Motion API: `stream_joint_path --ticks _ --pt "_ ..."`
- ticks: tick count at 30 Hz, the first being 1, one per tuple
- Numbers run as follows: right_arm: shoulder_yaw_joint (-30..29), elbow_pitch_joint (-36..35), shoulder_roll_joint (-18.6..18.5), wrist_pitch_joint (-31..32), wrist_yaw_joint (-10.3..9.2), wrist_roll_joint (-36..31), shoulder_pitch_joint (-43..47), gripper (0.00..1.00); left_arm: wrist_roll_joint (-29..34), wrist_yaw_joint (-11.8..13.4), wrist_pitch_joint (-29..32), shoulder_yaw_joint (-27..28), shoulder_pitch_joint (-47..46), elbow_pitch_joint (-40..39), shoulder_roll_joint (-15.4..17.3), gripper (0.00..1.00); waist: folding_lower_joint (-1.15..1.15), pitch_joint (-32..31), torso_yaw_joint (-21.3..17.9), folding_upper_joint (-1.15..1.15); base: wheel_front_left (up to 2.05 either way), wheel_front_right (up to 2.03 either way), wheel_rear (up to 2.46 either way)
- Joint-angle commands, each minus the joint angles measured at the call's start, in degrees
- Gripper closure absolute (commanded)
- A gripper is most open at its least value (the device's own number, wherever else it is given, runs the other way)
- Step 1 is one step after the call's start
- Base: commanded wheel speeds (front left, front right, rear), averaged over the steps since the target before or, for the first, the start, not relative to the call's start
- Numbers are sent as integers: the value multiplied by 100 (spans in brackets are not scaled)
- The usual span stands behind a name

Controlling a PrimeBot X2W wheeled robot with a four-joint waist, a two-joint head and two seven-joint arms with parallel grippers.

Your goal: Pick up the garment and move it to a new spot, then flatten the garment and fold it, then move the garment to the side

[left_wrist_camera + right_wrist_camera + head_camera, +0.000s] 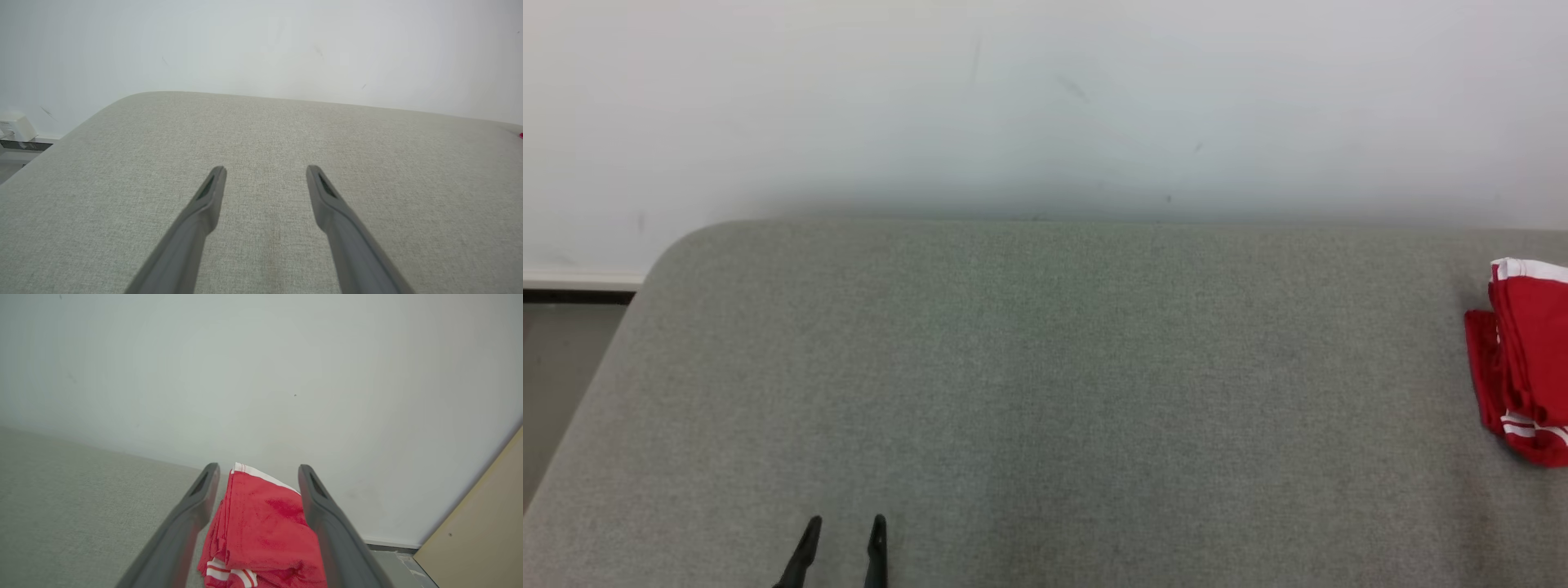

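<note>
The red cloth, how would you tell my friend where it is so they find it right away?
Look at the big grey fabric table that stands against the white wall. Go to its far right side, near the wall: the garment lies there in a folded bundle. It is the one bright red thing on the grey, with white stripes along its edges.

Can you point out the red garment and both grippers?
red garment [1531, 343], head view, middle of the cloth.
left gripper [266, 169], left wrist view, midway between fingertips.
right gripper [258, 467], right wrist view, midway between fingertips.
</note>
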Motion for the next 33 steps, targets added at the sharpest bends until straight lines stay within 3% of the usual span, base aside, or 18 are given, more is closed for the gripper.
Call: stream_joint_path --ticks 1,6,11,20,33 --pt "-96 -270 236 -17 -14 -207 347 0 111 48 3 31 125 -4 21 0 1 -230 -37 0 0 0 0" --pt "-152 -832 940 -16 -14 -525 1114 0 179 4 2 -15 224 -19 21 0 1 -386 -34 0 0 0 0" --pt "104 -983 1275 -17 -14 -543 1581 0 149 -134 3 -85 284 11 20 0 1 -481 -86 0 0 0 0" --pt "513 -977 1429 -18 -14 -318 1898 0 6 -183 3 -188 327 46 21 0 1 -571 -207 0 0 0 0" --pt "827 -856 1428 -18 -14 26 1852 0 -15 -12 2 -215 365 129 21 0 1 -658 -189 0 0 0 0"
